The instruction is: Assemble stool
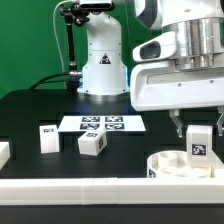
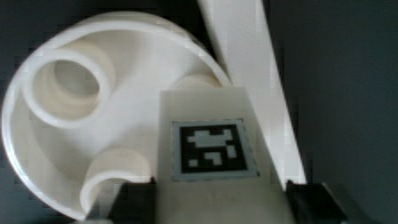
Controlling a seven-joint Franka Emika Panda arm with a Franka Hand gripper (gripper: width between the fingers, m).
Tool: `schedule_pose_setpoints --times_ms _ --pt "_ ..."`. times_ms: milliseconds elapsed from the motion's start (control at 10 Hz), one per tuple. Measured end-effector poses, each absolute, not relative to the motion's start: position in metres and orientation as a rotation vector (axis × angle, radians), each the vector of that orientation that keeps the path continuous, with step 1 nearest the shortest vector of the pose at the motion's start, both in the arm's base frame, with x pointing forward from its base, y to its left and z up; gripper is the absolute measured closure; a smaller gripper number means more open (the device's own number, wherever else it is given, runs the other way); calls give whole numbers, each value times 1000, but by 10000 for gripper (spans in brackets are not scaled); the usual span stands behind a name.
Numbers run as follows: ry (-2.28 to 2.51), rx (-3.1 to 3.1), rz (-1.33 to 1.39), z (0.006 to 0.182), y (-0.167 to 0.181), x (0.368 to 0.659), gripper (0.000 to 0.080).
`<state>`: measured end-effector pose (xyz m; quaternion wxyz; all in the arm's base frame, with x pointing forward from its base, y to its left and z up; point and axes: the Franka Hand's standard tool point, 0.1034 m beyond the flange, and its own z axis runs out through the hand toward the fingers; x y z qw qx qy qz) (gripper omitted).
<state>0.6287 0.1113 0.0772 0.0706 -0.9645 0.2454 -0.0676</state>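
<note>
The round white seat [image 1: 183, 163] lies on the black table against the front rail at the exterior view's right, its hollow underside up. My gripper [image 1: 199, 132] is shut on a white block leg [image 1: 198, 142] with a square tag and holds it upright in the seat. In the wrist view the leg [image 2: 217, 135] fills the space between my dark fingers [image 2: 125, 200], with the seat [image 2: 80, 90] and its round sockets behind it. Two more legs lie on the table at the exterior view's left: one upright [image 1: 47, 138], one tilted [image 1: 93, 144].
The marker board [image 1: 103, 125] lies flat mid-table. A long white rail [image 1: 70, 190] runs along the front edge and the right side rail shows in the wrist view [image 2: 249, 50] beside the seat. A white block [image 1: 3, 153] sits at the far left edge. The arm's white base [image 1: 102, 60] stands behind.
</note>
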Motion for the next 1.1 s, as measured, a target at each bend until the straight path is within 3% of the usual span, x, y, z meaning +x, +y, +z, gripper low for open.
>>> schedule_pose_setpoints --times_ms 1100 --pt "1886 -2193 -4 78 118 627 453"
